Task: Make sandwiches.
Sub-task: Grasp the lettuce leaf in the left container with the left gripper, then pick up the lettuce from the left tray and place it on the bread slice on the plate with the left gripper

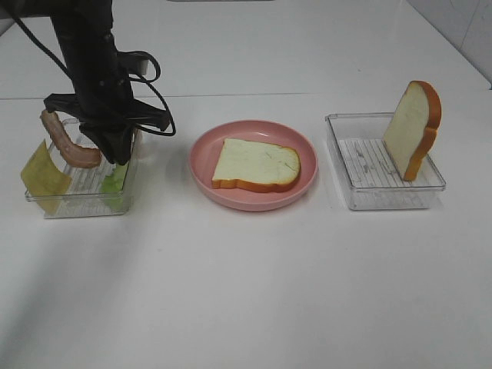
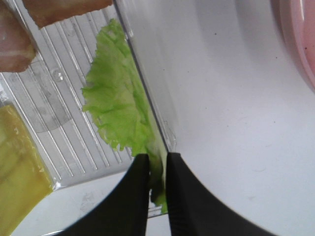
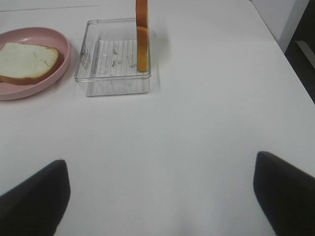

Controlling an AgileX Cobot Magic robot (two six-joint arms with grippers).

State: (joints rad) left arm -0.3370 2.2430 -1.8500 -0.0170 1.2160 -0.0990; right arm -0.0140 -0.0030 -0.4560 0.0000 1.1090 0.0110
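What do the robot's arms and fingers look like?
The left arm is black and chunky, with black cables looping off it. The left fingers are smooth, black and narrow at the tips. The right fingers are black too, with rounded corners. I see no stickers or writing.

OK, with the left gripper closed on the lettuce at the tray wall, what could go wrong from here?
1. The left gripper pinches only a narrow edge of the lettuce, so the leaf could slip out on the lift.
2. The pinch sits right at the wall of the clear tray; if the wall is caught too, the tray may be dragged or tipped.
3. The bacon drapes over the tray rim beside the arm and could be knocked off.
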